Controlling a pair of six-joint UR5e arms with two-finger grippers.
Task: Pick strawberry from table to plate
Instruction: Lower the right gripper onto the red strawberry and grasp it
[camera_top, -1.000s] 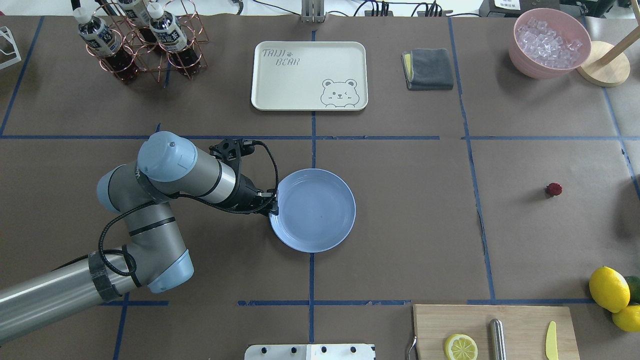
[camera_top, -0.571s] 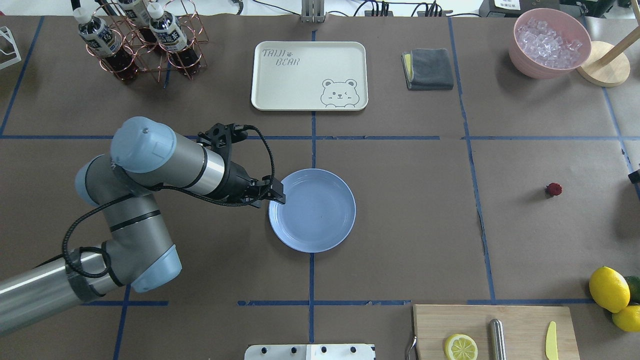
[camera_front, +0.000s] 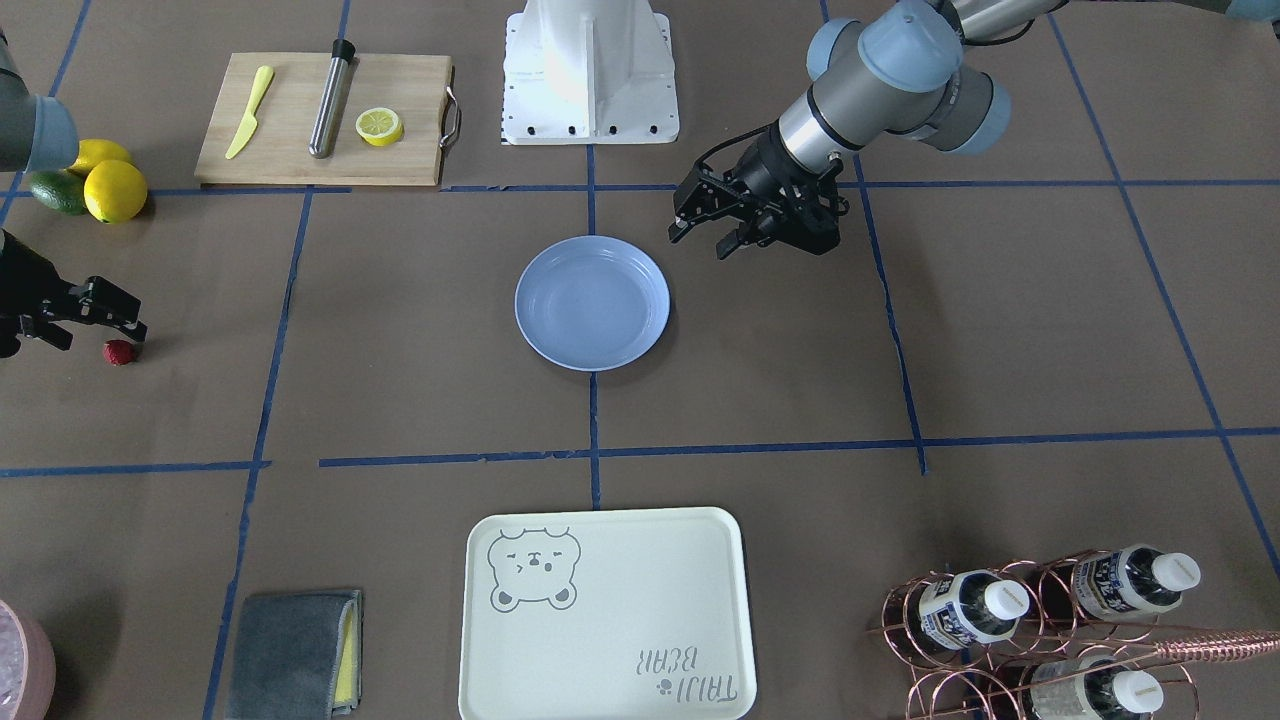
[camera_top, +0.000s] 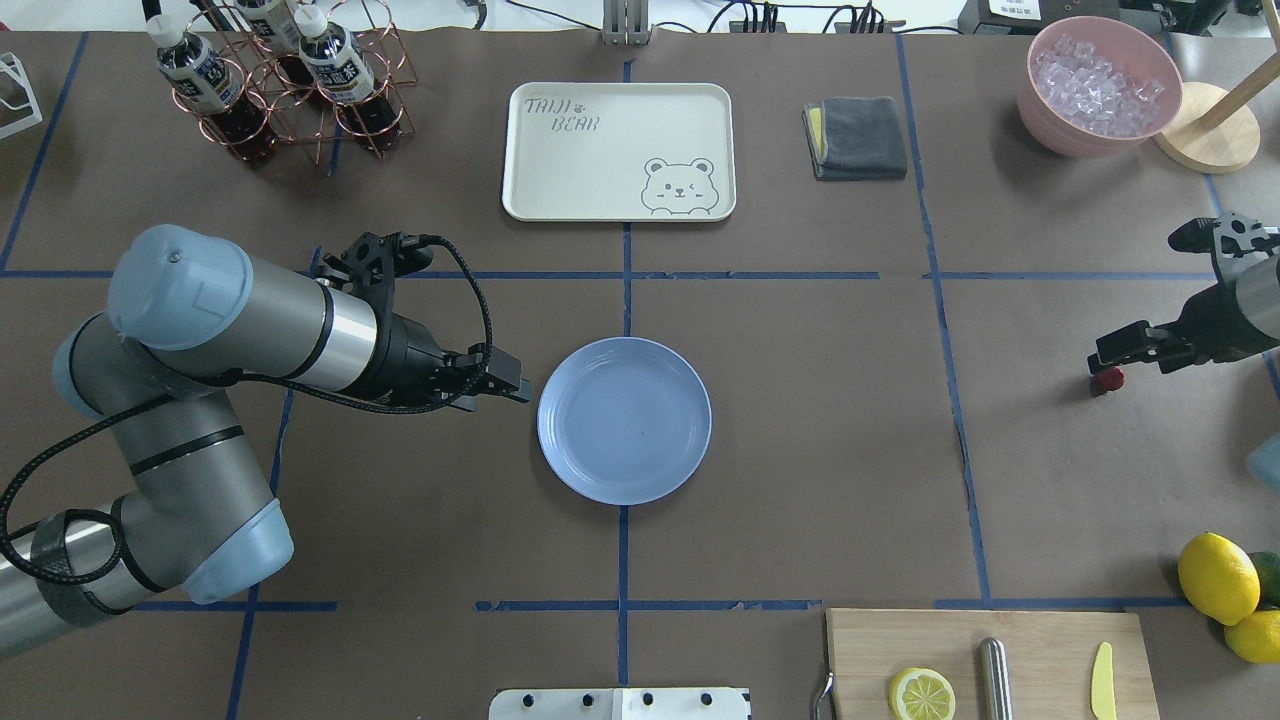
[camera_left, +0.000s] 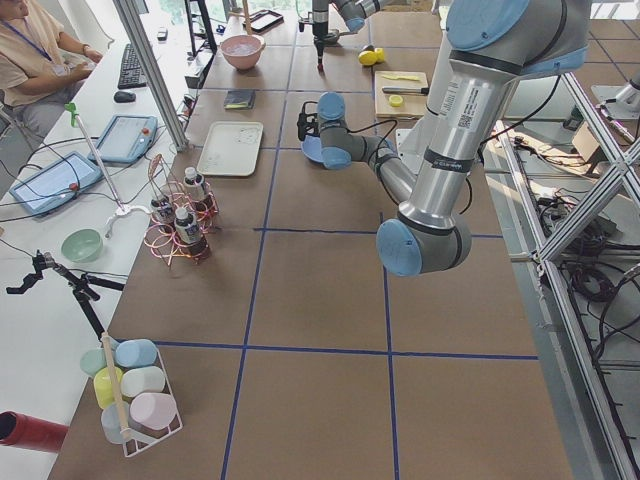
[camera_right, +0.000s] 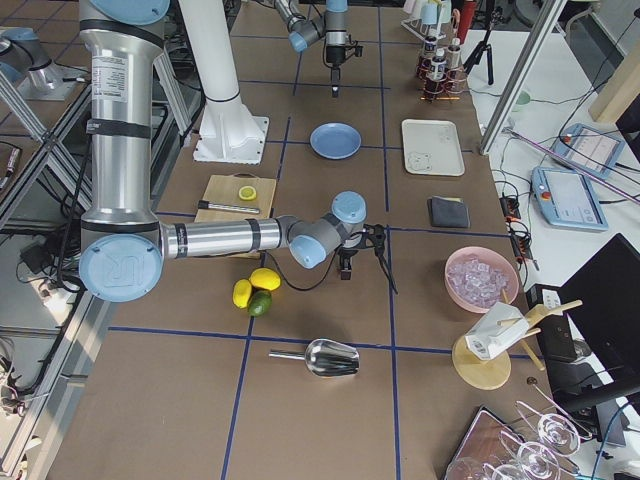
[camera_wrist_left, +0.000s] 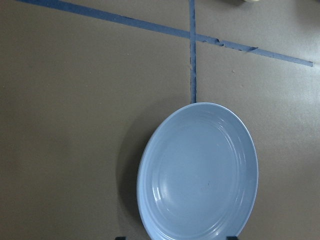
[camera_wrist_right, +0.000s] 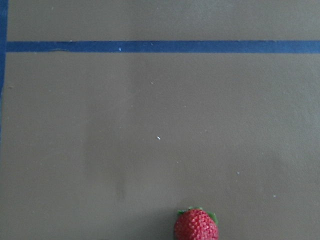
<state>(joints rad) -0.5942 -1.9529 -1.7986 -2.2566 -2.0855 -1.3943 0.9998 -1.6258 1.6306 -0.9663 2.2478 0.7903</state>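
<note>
Strawberry (camera_top: 1107, 381): lies on the table (camera_top: 800, 450) in the right-hand cell of the tape grid, well apart from the plate, with bare paper all round it.
Right gripper (camera_top: 1110, 358): hangs just above and beside the berry; in the front-facing view its fingers look spread, with nothing between them.
Risk: the berry is tiny and rounded, so a descent slightly off-centre would likely nudge it sideways or send it rolling. A pinch near the tapered tip could squirt it out of the jaws. The wrist camera shows it only at the bottom edge of its view, so I judge the alignment not yet settled.
Berry's look: dark red with a pebbled, seeded skin and a few small green leaves at the crown. It is probably a light piece that shifts easily.
Plate (camera_top: 625, 420): light blue and glossy, empty, sitting on the centre tape line.
Left gripper (camera_top: 510, 385): fingers apart and empty, poised just beside the plate's rim, not touching.
Farther out: lemons (camera_top: 1218, 578) sit near the right edge, clear of the berry's path.
</note>
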